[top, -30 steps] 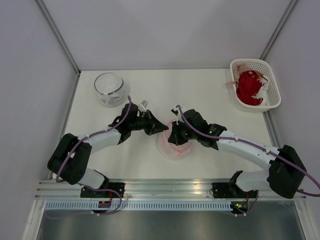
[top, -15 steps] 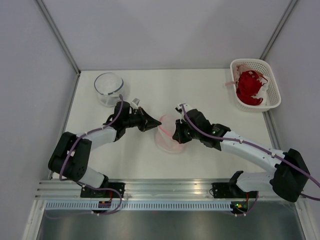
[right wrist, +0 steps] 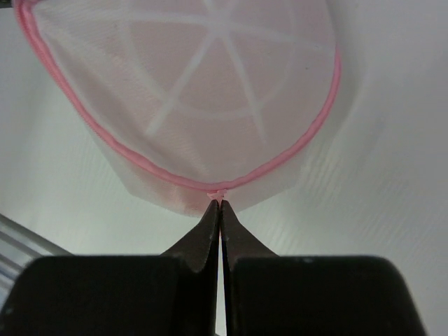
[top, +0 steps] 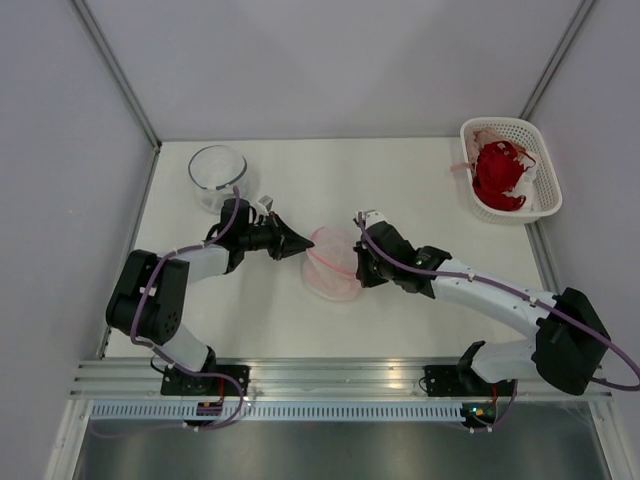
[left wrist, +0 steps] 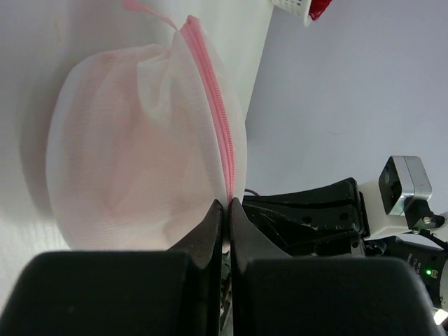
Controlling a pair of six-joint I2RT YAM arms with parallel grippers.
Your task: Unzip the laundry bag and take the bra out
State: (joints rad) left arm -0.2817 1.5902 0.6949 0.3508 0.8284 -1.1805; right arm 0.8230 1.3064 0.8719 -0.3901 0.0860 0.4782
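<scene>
Grips on one laundry bag (top: pixel 330 266): two, left hand (top: pixel 299 250), right hand (top: pixel 358 270).

White table (top: pixel 420 190), pale grey walls (top: pixel 330 70), metal corner posts (top: pixel 112 65)

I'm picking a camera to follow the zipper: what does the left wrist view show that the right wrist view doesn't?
Only the left wrist view: the pink zipper along the edge of the laundry bag, the right arm behind it, and a corner of the white basket. Only the right wrist view: the bag's round face with white ribs and curved pink rim. Both: the mesh bag, its edge pinched by that camera's own shut gripper.
</scene>
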